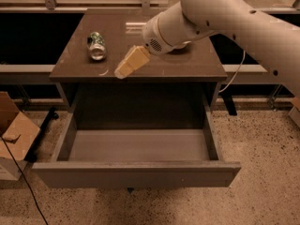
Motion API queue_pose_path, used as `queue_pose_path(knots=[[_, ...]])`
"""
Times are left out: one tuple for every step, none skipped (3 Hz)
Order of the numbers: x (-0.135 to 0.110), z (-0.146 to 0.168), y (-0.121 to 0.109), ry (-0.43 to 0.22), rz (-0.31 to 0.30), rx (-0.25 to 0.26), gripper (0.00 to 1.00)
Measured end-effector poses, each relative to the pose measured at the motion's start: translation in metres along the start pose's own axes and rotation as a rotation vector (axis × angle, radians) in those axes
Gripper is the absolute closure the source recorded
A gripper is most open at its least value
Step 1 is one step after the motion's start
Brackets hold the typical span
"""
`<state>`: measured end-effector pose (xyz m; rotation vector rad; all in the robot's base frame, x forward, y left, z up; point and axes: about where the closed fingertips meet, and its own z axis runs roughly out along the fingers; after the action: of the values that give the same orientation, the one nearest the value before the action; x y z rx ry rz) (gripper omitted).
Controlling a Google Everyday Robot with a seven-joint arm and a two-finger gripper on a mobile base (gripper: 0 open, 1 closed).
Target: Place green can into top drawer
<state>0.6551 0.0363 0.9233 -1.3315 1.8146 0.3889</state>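
Observation:
The green can [96, 45] lies on its side on the dark cabinet top [187, 62], at its left, with a silver end facing the front. The top drawer [136, 175] is pulled wide open below, its grey floor bare. My gripper [123, 70] hangs over the front edge of the cabinet top, to the right of the can and a little nearer the front. It is apart from the can and holds nothing.
My white arm [225, 18] reaches in from the upper right over the cabinet top. A cardboard box [14, 135] stands on the floor at the left. A cable [26, 186] runs across the floor there. Dark shelving lies behind the cabinet.

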Motion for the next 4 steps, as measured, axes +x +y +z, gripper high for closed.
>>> queue_pose_path(knots=[[-0.007, 0.022, -0.007, -0.033, 0.007, 0.014, 0.0], [-0.011, 0.042, -0.015, -0.054, 0.011, 0.012, 0.0], [-0.012, 0.062, -0.022, -0.062, 0.009, 0.011, 0.0], [-0.013, 0.082, -0.03, -0.077, 0.017, 0.005, 0.0]])
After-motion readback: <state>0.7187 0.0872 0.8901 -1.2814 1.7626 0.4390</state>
